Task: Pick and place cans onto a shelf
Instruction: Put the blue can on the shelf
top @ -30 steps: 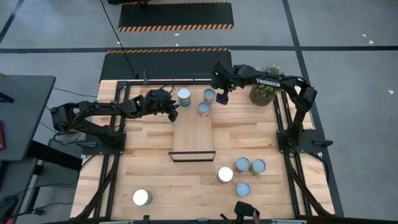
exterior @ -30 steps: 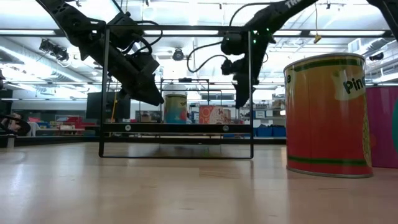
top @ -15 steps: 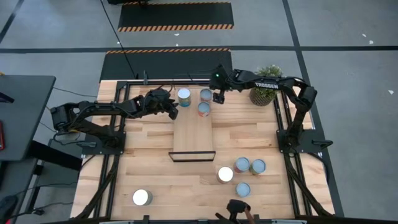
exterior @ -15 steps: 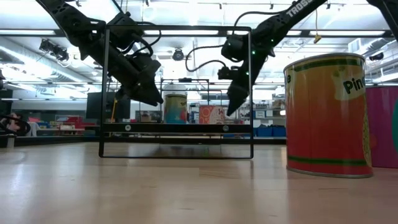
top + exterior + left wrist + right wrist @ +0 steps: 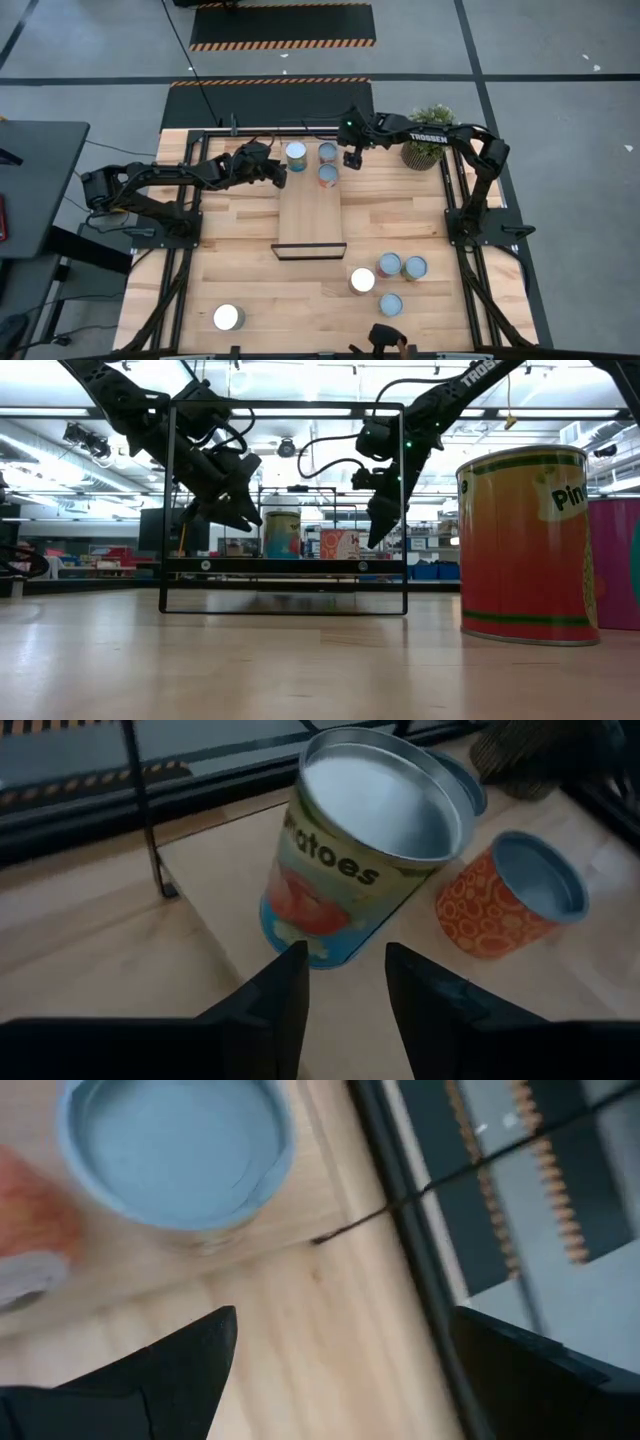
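tomato can (image 5: 350, 870): blue, red label | small can (image 5: 505, 895): orange, ringed | shelf (image 5: 311, 215): light wood

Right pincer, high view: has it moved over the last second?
Hardly. The right pincer has stayed in about the same place and now sits just right of the blue-topped can.

The cans (image 5: 370, 850) look like metal with smooth, dull-shining lids and glossy printed paper-like wraps, the shelf (image 5: 311, 212) is pale matt wood framed in thin black metal wire, and the desk (image 5: 250, 280) is smooth jointed light wood.
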Available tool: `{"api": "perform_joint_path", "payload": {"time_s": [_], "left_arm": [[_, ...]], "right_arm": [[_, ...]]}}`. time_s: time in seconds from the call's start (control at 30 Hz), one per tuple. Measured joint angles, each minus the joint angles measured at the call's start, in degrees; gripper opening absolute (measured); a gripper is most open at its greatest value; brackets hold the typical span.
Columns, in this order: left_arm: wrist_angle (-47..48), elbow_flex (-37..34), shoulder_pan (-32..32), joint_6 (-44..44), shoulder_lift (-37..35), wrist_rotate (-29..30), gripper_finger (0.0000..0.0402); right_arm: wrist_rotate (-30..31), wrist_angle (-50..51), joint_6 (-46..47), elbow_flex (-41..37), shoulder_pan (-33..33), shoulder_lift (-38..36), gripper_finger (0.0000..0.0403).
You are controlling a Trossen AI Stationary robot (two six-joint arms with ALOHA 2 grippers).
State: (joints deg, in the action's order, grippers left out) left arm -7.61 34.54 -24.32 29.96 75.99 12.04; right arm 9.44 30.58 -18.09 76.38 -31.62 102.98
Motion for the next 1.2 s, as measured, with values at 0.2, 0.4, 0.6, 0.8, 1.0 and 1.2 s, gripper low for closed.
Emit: {"api": "perform_joint_path", "payload": {"time_s": [0.2,0.4,0.6,0.8,1.0,1.2], "left_arm": [[0.2,0.0,0.2,2.5,1.6,1.3,0.0141],[0.1,-0.1,0.2,2.9,4.8,1.3,0.0141],[-1.6,-0.1,0.2,2.2,4.9,-3.9,0.0141],[-2.3,0.0,1.2,0.9,5.8,-8.5,0.0141],[-8.7,0.0,1.5,0.9,9.1,-5.8,0.0141],[-13.3,0.0,1.5,0.4,11.4,-3.0,0.0141]], "right_arm": [[-2.9,0.3,3.6,0.0,1.3,0.0,0.0372],[-3.1,0.6,5.9,0.0,1.2,0.0,0.0372],[-3.5,3.3,6.4,0.0,1.7,-0.2,0.0372],[-3.7,2.5,7.4,0.0,3.6,-0.2,0.0372],[-2.0,2.1,7.9,0.0,4.8,-0.2,0.0372],[-1.6,3.4,8.0,0.0,5.2,-0.2,0.0372]]}}
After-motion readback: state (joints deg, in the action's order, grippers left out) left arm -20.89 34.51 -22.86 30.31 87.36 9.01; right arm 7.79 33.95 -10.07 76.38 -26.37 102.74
